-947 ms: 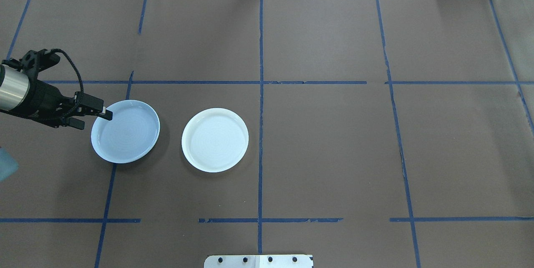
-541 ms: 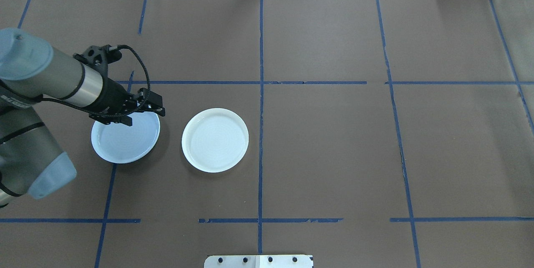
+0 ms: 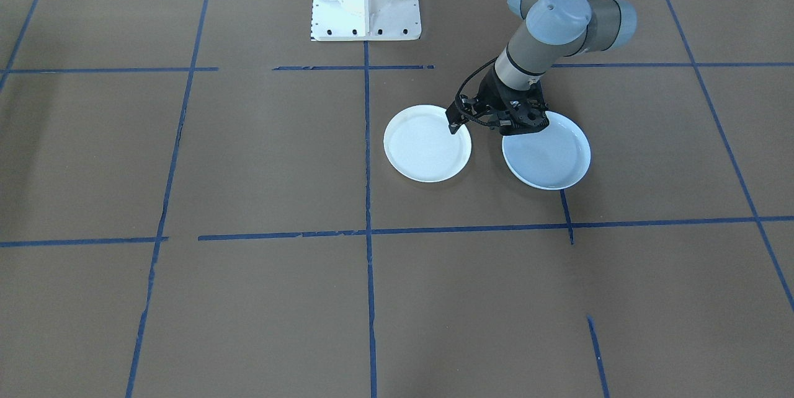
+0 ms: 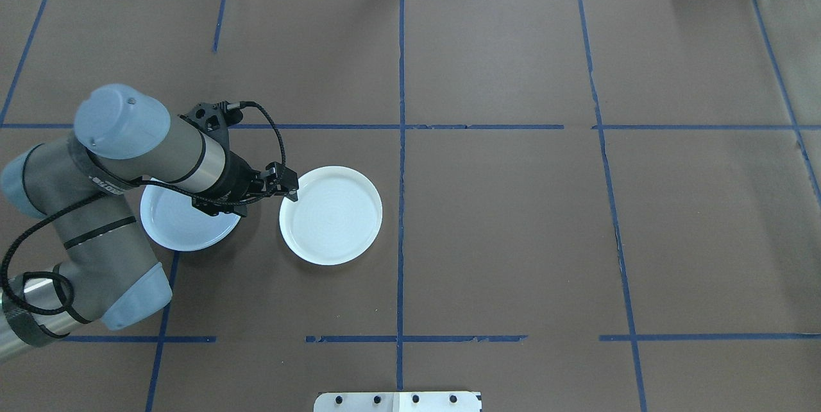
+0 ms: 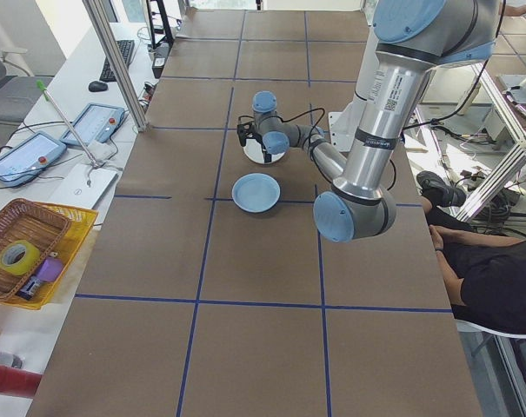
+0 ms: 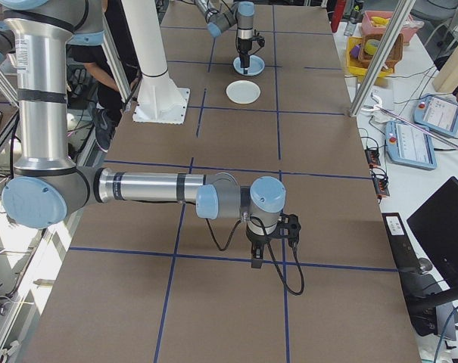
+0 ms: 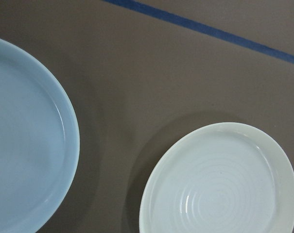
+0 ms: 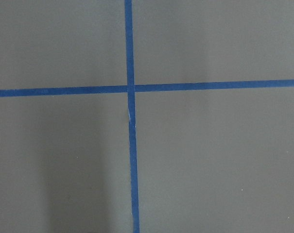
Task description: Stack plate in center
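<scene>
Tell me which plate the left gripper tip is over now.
The white plate, the ringed one nearer the table's middle. The left gripper sits at that plate's rim on the side facing the blue plate, which lies partly under the arm's wrist.

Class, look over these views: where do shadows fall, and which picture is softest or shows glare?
Left wrist view: close and slightly soft; the light blue plate and the ringed pale plate each cast a dark shadow on the brown paper. Overhead view: the left arm shades the blue plate's near side. Right wrist view: an even grey shadow band at left. No strong glare anywhere.
</scene>
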`<state>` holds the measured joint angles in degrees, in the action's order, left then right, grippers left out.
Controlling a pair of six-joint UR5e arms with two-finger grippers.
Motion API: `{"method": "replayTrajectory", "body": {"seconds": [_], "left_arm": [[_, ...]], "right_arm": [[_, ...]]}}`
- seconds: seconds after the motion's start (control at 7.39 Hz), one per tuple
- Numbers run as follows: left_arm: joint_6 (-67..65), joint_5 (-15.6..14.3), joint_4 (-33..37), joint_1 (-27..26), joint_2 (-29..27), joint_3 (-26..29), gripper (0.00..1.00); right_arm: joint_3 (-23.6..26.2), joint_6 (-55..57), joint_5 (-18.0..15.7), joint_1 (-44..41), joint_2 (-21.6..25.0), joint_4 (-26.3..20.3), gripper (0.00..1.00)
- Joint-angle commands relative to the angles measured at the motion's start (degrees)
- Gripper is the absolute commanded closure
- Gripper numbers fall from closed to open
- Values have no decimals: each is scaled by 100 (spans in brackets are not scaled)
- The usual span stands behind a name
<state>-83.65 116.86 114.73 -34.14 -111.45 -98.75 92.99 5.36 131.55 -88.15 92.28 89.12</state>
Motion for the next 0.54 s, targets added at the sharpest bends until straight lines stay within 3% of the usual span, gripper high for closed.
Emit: {"method": "replayTrajectory", "body": {"seconds": [0.0,0.41], "left_arm": [[-116,-49,347,126,-61,408,15],[-99,-49,348,223,-87,497,33]], "right_arm": [[0,0,2,0,0,0,0],[0,0,-6,0,0,0,0]]}}
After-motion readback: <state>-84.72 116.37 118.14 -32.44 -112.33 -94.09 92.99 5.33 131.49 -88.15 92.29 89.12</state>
